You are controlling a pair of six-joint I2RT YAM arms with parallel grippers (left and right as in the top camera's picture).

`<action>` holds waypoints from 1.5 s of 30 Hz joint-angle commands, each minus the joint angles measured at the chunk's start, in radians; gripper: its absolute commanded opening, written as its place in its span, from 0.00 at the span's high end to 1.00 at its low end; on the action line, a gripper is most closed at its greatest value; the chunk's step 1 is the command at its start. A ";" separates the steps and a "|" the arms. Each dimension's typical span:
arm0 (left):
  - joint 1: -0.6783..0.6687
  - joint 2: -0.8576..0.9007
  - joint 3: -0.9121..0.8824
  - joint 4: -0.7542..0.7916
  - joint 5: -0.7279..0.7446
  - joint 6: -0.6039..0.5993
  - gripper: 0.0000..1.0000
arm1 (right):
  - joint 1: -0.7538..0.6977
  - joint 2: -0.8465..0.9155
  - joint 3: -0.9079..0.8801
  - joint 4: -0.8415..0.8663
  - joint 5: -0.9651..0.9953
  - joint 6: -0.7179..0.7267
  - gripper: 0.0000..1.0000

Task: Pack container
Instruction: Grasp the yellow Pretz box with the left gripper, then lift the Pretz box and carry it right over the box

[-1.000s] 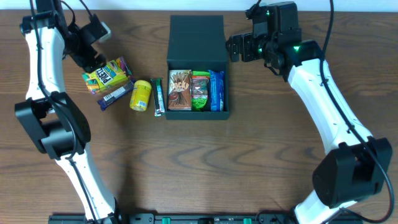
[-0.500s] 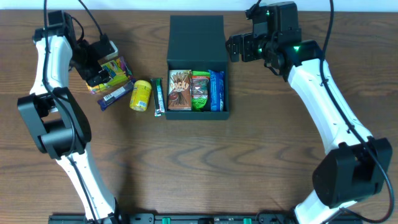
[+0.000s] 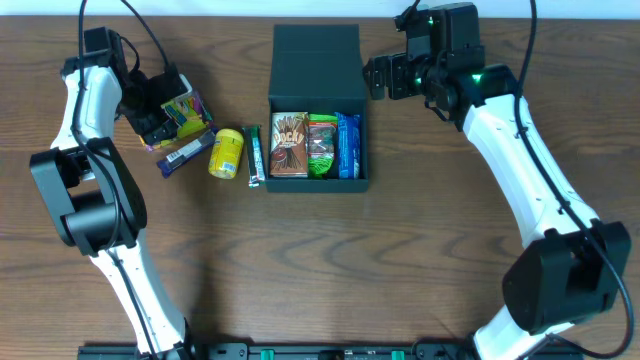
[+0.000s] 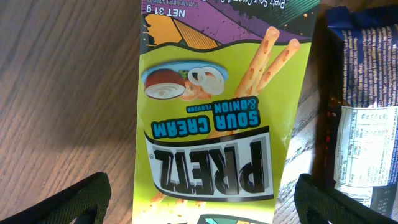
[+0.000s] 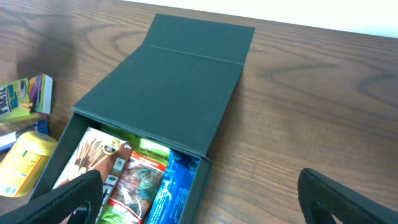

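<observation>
While agape, left hand (image 4: 202, 202) (over Pretz (image 4: 211, 124))

Dark brown wood-grain tabletop (image 3: 330, 270), swirled and knotted in places, evenly lit, with faint soft shadows. Along its far edge, a plain white strip (image 3: 230, 8), bright and featureless; whether wall or floor, unclear.

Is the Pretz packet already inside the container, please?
No, the Pretz packet lies on the table, to the left of the container and outside its walls.
</observation>
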 commanded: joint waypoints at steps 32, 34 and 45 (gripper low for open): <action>0.000 0.076 -0.004 0.084 -0.051 0.031 0.10 | -0.005 -0.008 0.009 -0.001 0.002 -0.009 0.01; 0.000 0.076 -0.003 0.092 -0.051 0.031 0.10 | -0.005 -0.008 0.009 -0.001 0.002 -0.009 0.01; -0.012 0.076 -0.002 0.096 -0.072 0.031 0.14 | -0.005 -0.008 0.009 -0.001 0.002 -0.009 0.01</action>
